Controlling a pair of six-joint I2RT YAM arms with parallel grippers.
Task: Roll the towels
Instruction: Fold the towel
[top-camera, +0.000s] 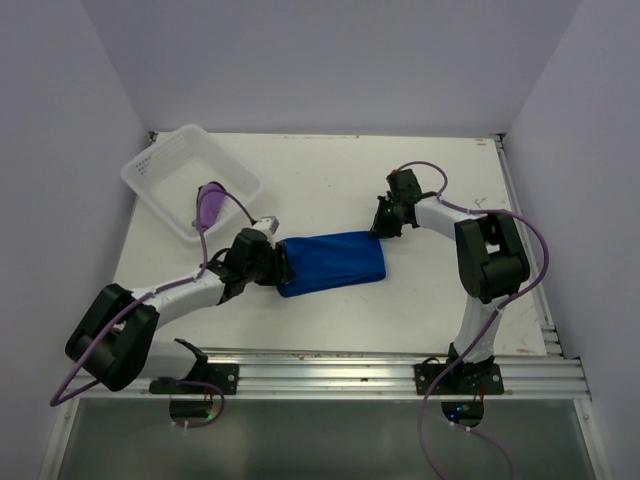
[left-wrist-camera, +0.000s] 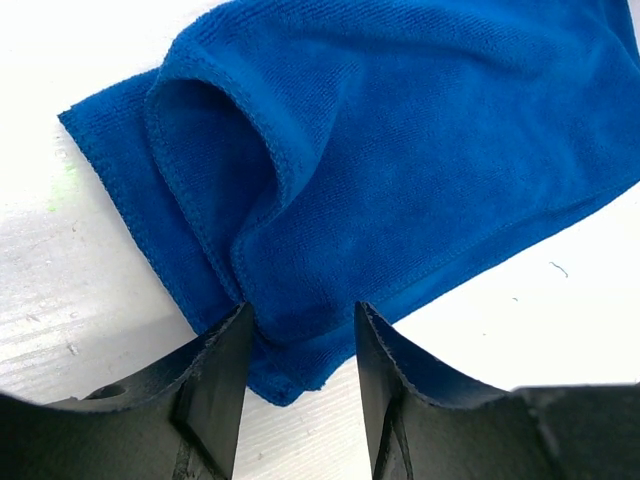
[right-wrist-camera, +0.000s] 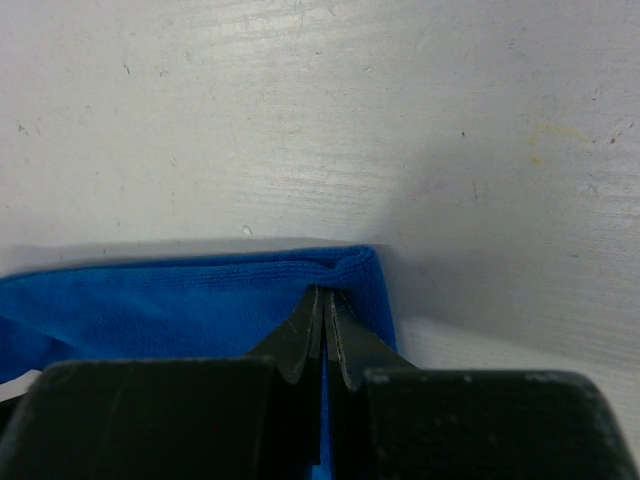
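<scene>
The royal blue towel lies folded into a long strip at the table's middle. My left gripper is at its left end, open, with its fingers straddling the towel's near corner; a loose fold stands open there. My right gripper is at the towel's far right corner, shut on the folded edge. The purple towel lies bunched in the white basket, by its near rim.
The white plastic basket stands at the table's back left, close behind my left arm. Grey walls close the table on three sides. A metal rail runs along the near edge.
</scene>
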